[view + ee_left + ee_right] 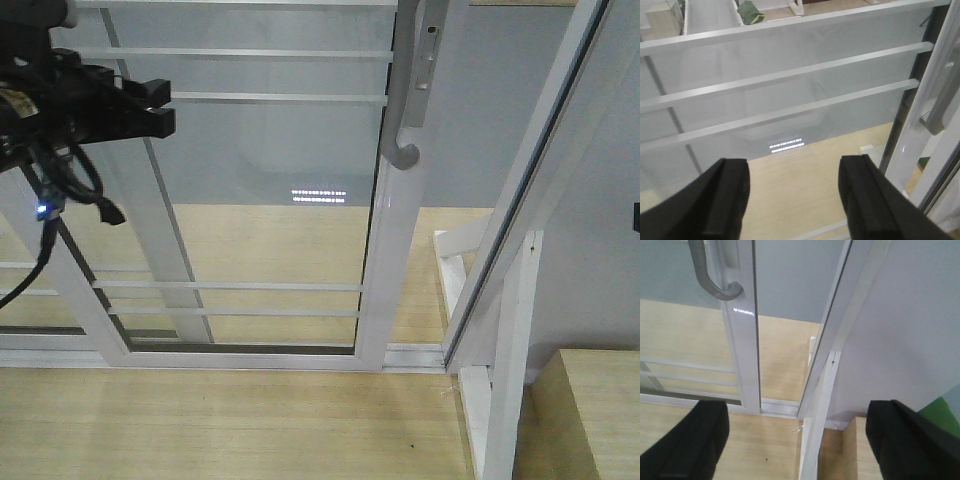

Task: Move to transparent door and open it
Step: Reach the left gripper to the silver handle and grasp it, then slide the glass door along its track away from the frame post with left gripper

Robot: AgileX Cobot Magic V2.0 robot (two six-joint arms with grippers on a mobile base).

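The transparent door stands straight ahead: clear glass, glossy white frame, thin white horizontal bars. Its curved grey pull handle hangs on the right stile. An open gap lies between that stile and the slanted white frame to its right. My left gripper is open and empty at the upper left, close before the glass and well left of the handle. In the left wrist view it faces the barred glass. My right gripper is open and empty, below and right of the handle and the stile.
A white floor track runs under the door on the light wooden floor. A white upright post and a wooden box stand at the lower right. A second white-framed panel sits behind the glass on the left.
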